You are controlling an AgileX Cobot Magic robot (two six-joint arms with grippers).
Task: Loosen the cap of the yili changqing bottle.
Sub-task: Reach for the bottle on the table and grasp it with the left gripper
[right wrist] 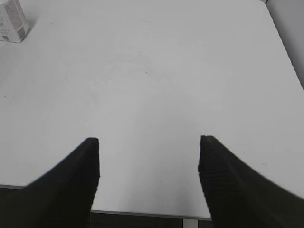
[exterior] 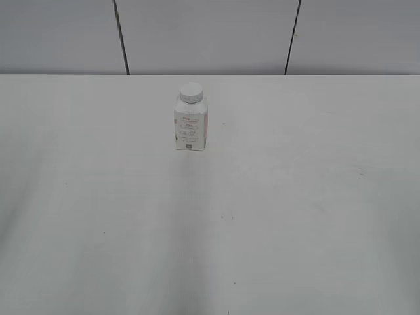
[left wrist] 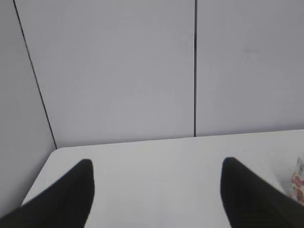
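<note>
The white table fills most of the exterior view, ending at grey wall panels split by two dark seams along the top of the frame. Only a few tiny dark specks mark the tabletop; nothing else stands near the bottle and nothing lies between it and the lower edge of the frame. The yili changqing bottle stands upright, a little left of centre in the upper half of the exterior view, well short of the wall. Its label shows small grey print with a pink-red edge on its right side. The cap sits on the neck, white and round. No arm shows in the exterior view. In the left wrist view the left hand has its two dark fingers wide apart over the table's far corner, holding nothing, with a sliver of the bottle's label at the right edge of the frame. In the right wrist view the right hand is likewise spread and empty above the table's near edge, the bottle's base in the upper left corner, well apart from it.
</note>
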